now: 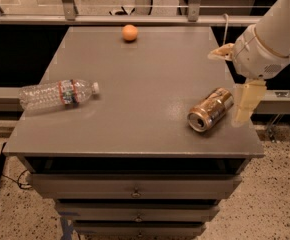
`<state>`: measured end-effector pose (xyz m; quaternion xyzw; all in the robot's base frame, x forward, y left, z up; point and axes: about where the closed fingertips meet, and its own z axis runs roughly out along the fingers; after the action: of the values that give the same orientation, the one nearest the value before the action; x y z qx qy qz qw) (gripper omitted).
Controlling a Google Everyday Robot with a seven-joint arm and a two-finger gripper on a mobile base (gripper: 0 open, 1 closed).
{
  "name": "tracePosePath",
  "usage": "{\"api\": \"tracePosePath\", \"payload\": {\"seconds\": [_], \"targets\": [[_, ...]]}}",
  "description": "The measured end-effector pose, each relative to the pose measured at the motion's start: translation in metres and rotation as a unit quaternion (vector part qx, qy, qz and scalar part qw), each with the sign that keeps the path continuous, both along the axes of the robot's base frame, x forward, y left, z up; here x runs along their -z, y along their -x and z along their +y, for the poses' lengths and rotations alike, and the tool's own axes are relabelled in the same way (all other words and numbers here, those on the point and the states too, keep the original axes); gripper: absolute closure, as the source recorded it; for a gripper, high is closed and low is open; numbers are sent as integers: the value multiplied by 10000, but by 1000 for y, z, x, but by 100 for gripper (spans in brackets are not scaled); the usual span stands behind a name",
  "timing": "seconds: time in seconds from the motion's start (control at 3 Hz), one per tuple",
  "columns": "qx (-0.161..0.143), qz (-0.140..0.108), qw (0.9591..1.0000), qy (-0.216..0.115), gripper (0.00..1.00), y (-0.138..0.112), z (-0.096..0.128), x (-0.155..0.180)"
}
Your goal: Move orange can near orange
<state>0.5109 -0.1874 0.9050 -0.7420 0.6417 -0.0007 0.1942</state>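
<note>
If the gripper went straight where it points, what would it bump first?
Probably the can, lying on its side just below-left of the gripper near the table edge. Depth is unclear, so it may meet the table first.

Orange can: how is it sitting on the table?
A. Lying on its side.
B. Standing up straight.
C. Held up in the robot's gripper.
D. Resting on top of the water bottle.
A: the orange can lies on its side on the table, with the open gripper just beside it on the right.
</note>
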Motion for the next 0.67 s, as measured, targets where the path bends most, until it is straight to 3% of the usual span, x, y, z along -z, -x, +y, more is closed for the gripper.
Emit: {"api": "tracePosePath", "payload": {"seconds": [0.33,0.67], "targets": [[-434,138,9990,37,0,-10,0,25],[-612,232,9979,34,0,-13,-1,42]]}}
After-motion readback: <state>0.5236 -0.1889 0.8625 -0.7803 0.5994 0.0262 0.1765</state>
